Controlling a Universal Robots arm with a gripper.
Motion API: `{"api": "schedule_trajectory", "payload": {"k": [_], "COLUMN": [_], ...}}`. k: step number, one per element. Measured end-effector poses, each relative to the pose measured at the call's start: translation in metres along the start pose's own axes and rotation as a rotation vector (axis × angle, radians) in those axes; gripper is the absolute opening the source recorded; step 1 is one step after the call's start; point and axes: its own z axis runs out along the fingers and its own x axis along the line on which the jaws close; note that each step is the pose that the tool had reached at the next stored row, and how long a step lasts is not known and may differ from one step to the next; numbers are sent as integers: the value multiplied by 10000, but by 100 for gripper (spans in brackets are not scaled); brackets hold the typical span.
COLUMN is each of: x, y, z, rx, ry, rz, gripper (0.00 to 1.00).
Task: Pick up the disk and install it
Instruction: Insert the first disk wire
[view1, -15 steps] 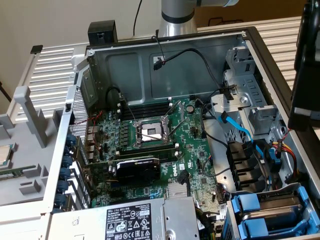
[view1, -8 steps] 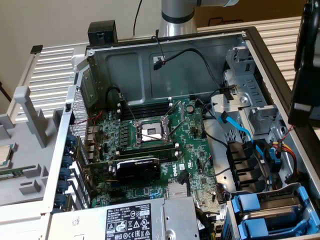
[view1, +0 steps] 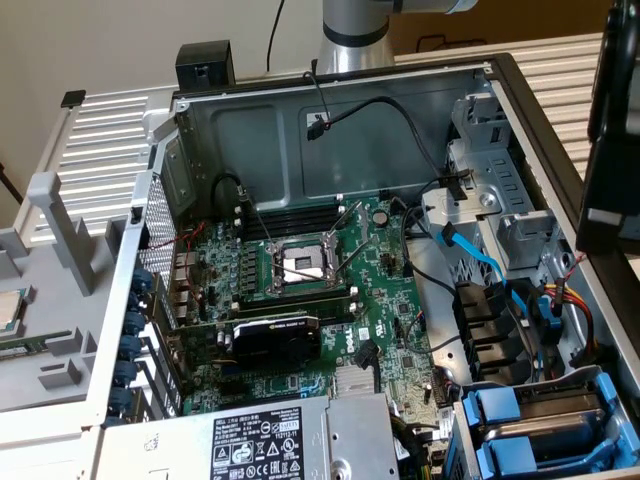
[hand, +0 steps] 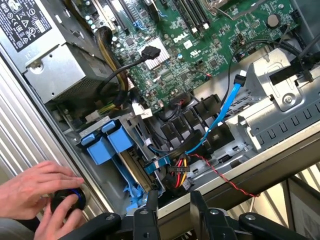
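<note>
My gripper (hand: 174, 196) hangs over the near rim of the open computer case (hand: 235, 172), close to the drive cage. Its two dark fingers (hand: 151, 201) stand apart, open, with only the case rim showing between them. In the drive cage sit two bright blue plastic carrier handles (hand: 107, 142), also seen at the exterior view's lower right as blue handles (view1: 497, 412). The disk is hidden: no grey body or label shows. A dark part of the arm (view1: 610, 120) hangs at the exterior view's right edge.
A person's hands (hand: 35, 192) hold a small black round object (hand: 67, 200) just outside the case wall. Inside lie the green motherboard (view1: 300, 290), a grey power supply (view1: 260, 440), a blue data cable (hand: 227, 112) and loose wire bundles. A small square processor chip (view1: 10, 312) rests on the grey stand.
</note>
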Motion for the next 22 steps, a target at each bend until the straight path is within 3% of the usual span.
{"api": "schedule_trajectory", "payload": {"k": [2,3,5,6,22], "x": [0,-1,-1,-2,-75], "y": [0,1,3,4,2], "z": [3,6,22,34,303], "rx": [0,0,-1,-3,-52], "ry": [2,1,2,1,-25], "rz": [7,11,23,30,127], "gripper": [43,55,55,61,61]}}
